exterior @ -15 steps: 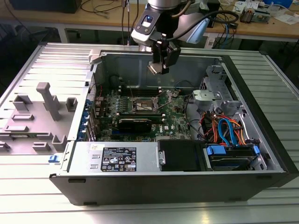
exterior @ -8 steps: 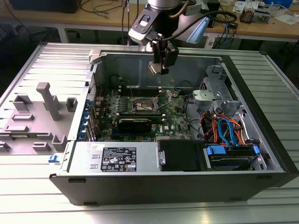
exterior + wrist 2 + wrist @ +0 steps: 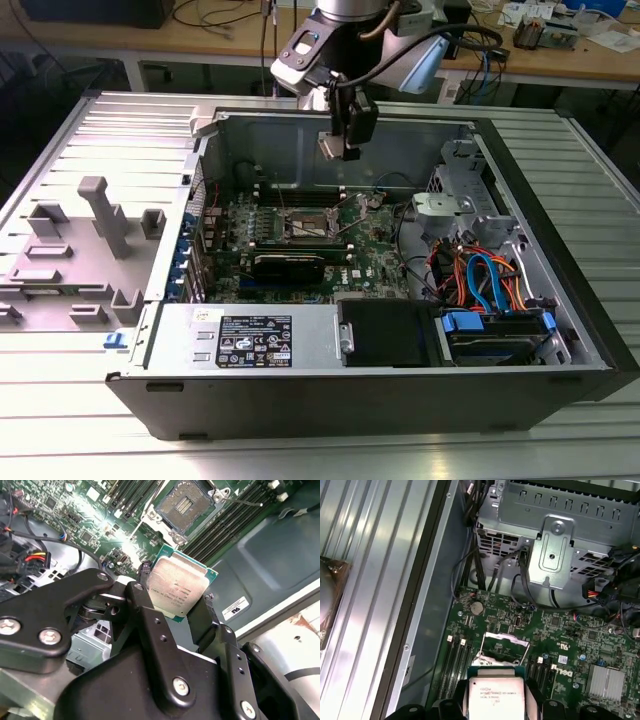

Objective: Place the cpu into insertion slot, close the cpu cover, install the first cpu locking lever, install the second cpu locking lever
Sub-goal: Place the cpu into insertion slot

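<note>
The end effector [image 3: 176, 594] is clamped on the cpu [image 3: 178, 586], with one black finger pressing each of two opposite edges, so the chip's dull silver top faces the camera in both wrist views. In the exterior view the arm reaches down into the open computer case [image 3: 300, 400], which lies on its side on the ribbed metal table [image 3: 90, 440]. The held chip hangs in the air above the green motherboard [image 3: 375, 258], well clear of it and in front of the case's far wall. The insertion slot [image 3: 186, 502] sits uncovered on the board, its dark contact field showing inside a silvery rim, and nothing rests in it. Long black memory slots [image 3: 227, 522] run along both sides of the socket. Toward the exterior view's right, orange and blue cables [image 3: 482, 280] bunch beside a metal drive cage [image 3: 455, 180]. Several grey plastic fixtures [image 3: 105, 215] stand on the table at the exterior view's left, outside the case.
</note>
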Robot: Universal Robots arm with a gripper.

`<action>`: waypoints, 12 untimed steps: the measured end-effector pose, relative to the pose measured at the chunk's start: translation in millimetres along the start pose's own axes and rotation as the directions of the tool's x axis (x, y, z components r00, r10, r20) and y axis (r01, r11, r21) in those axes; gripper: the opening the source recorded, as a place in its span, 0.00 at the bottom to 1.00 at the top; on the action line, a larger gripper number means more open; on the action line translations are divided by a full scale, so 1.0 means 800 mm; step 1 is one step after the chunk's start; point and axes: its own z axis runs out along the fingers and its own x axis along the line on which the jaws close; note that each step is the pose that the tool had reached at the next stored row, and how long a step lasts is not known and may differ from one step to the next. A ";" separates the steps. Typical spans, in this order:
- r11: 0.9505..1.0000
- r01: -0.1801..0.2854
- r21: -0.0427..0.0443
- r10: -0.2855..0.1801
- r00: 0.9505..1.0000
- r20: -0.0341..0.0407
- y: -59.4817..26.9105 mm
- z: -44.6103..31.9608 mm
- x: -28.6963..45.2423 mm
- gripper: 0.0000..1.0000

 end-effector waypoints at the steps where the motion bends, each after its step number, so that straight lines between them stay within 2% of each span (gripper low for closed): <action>1: 1.000 -0.009 0.000 0.009 1.000 0.001 0.000 0.0000 0.0000 0.54; 12: 1.000 -0.011 0.000 0.011 1.000 0.001 0.000 0.0000 0.0000 0.54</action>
